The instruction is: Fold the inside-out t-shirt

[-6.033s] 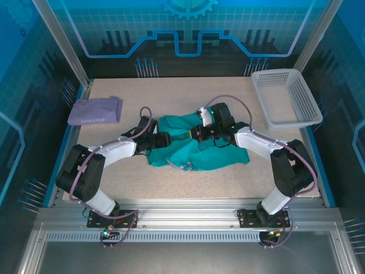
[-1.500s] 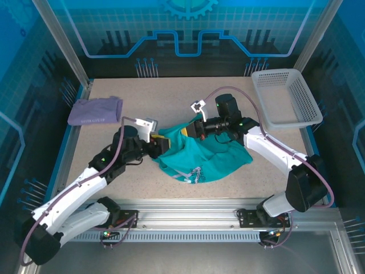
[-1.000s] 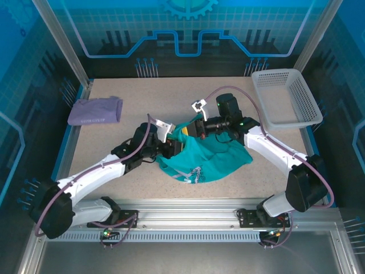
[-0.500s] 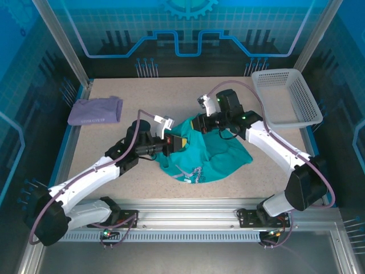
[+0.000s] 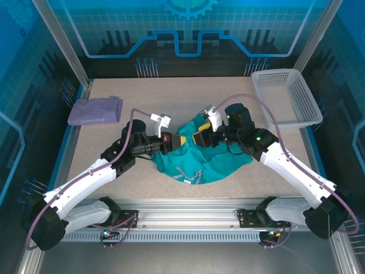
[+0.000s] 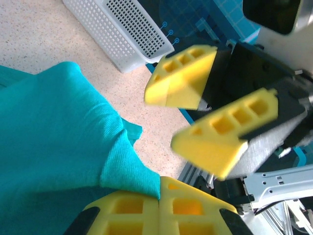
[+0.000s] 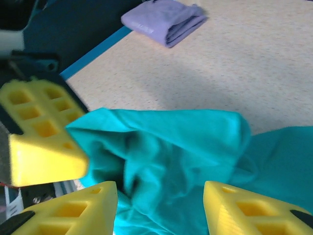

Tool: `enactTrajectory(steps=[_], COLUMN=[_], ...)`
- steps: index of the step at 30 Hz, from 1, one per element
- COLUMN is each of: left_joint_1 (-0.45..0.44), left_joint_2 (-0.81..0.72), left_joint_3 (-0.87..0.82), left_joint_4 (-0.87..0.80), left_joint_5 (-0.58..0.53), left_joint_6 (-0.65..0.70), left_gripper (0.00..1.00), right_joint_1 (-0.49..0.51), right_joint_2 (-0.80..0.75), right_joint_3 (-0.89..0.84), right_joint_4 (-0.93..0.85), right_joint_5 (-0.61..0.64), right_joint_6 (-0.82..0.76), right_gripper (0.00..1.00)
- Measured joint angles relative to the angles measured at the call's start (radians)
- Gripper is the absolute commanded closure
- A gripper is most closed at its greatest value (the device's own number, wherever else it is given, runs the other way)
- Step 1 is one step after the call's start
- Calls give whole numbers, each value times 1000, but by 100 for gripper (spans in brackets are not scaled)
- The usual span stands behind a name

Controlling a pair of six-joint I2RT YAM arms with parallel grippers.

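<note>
T-shirt (image 5: 205, 162), teal and crumpled, is seen lying in a heap at the middle of the table (image 5: 171, 97), between the two arms and somewhat nearer the front edge than the back. A pale marking is shown on its near fold, and its far left edge is gathered up at the left gripper (image 5: 178, 140), which is extended in from the left side. In the left wrist view the yellow fingers (image 6: 132, 210) of that gripper are pressed together, and a corner of the teal cloth is pinched between them. Just beside it, on the right, the right gripper (image 5: 199, 138) is pointed toward the left one, so that the two are nearly tip to tip above the cloth. Its jaws are spread: in the right wrist view a clear gap is left between its two yellow fingers (image 7: 83, 208), and rumpled cloth is seen beyond and below that gap, with nothing clamped. Whether those fingers are touching the cloth cannot be told. One finger of the left gripper is visible at the left edge of that view. Farther back, a folded purple garment (image 5: 95, 110) is laid near the far left corner, well apart from the t-shirt, and a white basket (image 5: 285, 100) is set at the far right corner
</note>
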Motion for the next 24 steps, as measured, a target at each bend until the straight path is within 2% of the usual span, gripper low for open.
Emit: enactTrajectory(steps=[3,5,11,16,20,24], left_joint_1=[0,1,1,23,126,199], left_joint_2=[-11,-18,-39,-83,-135,-148], left_joint_3=[0,-2,-13,-35,-76,-119], left_joint_4=[0,0,-2,-22,-33,-31], left_joint_5=[0,0,-4,-65,-100,-66], left_joint_6=[8,8,15,15,-1,-22], left_gripper=[100,100,100,100,100,100], right_joint_1=[39,47,47,23,-56,-69], right_joint_2=[51,90,138,113,32,17], right_joint_3=[0,0,1,-6,-58,-92], right_joint_4=[20,30,39,44,95,215], right_joint_5=[-10,-10,-2,-37,-167,-310], right_joint_6=[-12,-14,-19,-27,-11,40], right_gripper=[52,60,98,100,100,100])
